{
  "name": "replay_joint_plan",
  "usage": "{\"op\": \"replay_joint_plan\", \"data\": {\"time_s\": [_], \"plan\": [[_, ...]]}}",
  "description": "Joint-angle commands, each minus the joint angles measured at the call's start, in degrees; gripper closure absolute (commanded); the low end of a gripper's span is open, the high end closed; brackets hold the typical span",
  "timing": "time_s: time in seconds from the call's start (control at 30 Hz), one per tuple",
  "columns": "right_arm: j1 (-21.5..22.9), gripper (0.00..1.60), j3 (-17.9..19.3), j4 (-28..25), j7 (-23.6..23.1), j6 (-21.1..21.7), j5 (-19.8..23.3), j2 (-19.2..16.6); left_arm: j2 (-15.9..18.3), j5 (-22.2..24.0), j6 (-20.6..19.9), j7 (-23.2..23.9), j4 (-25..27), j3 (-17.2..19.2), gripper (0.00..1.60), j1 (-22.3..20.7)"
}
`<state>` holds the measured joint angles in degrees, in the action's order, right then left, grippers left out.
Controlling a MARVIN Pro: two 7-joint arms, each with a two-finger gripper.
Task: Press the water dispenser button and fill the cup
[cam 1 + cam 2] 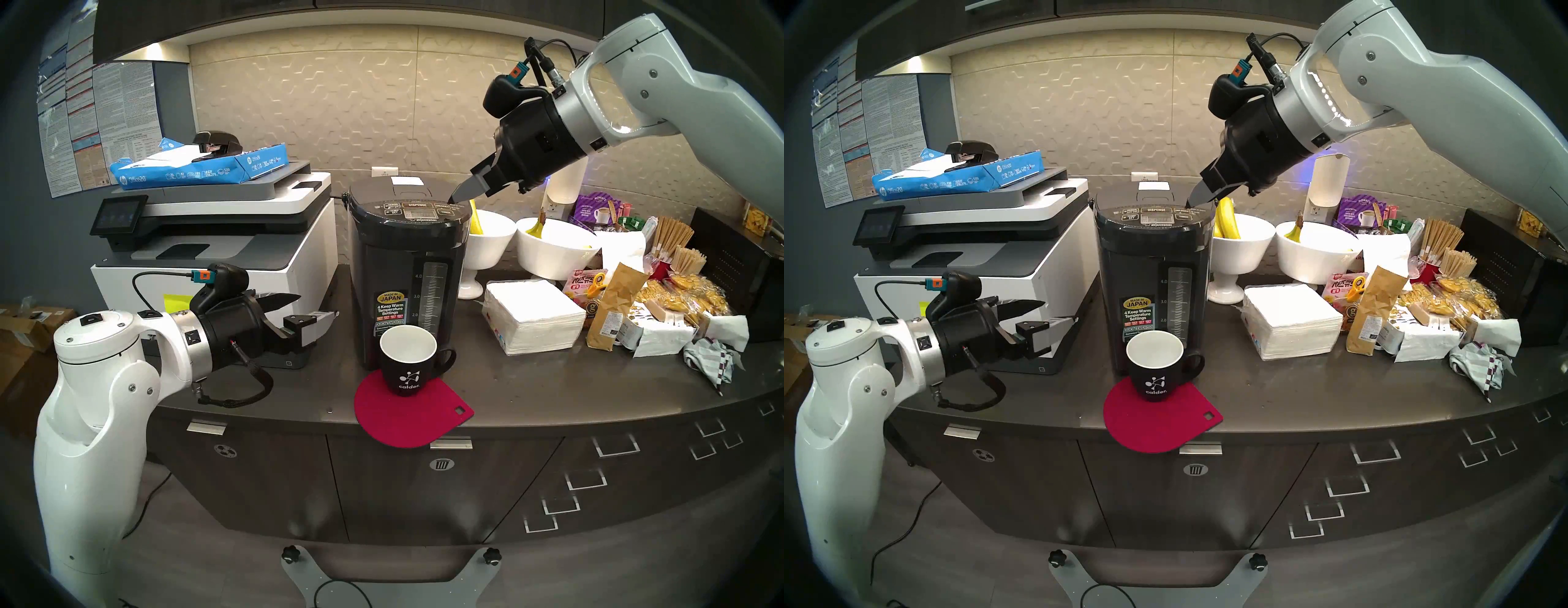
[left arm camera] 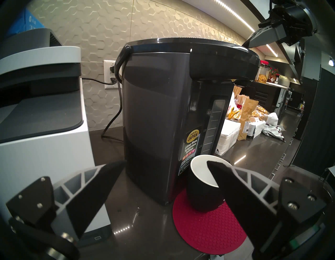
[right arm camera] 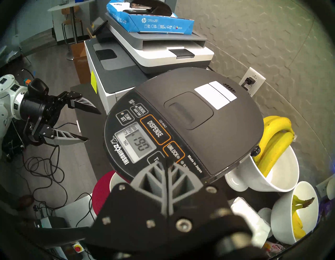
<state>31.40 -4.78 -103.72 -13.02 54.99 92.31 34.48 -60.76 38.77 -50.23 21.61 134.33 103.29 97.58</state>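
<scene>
The dark-grey water dispenser (image 1: 407, 276) stands mid-counter. The black cup (image 1: 407, 366) with a white inside sits upright on a red mat (image 1: 413, 418) against its front, and no water shows in it. My right gripper (image 1: 456, 197) is shut and empty, angled down over the lid. In the right wrist view its tip (image 3: 168, 161) is at the near end of the UNLOCK key, beside the DISPENSE button (image 3: 155, 129); contact is unclear. My left gripper (image 1: 316, 306) hangs open and empty left of the dispenser, level with its lower body.
A white-and-grey printer (image 1: 212, 237) with a blue paper ream on top stands left of the dispenser. Two white bowls (image 1: 488, 242) with bananas, a napkin stack (image 1: 534, 314) and several snack packets (image 1: 679, 297) crowd the right. The counter's front edge runs just under the mat.
</scene>
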Motion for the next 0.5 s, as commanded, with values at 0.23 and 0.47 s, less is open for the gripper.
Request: {"op": "replay_joint_plan", "data": {"time_s": [0.23, 0.47], "plan": [[-0.3, 1.6, 0.57, 0.36, 1.8, -0.73, 1.39, 0.84, 0.01, 0.01, 0.01, 0.01, 0.61, 0.02, 0.0, -0.02], [-0.6, 1.6, 0.55, 0.49, 2.56, -1.18, 1.58, 1.04, 0.01, 0.01, 0.01, 0.01, 0.61, 0.02, 0.0, -0.02]]}}
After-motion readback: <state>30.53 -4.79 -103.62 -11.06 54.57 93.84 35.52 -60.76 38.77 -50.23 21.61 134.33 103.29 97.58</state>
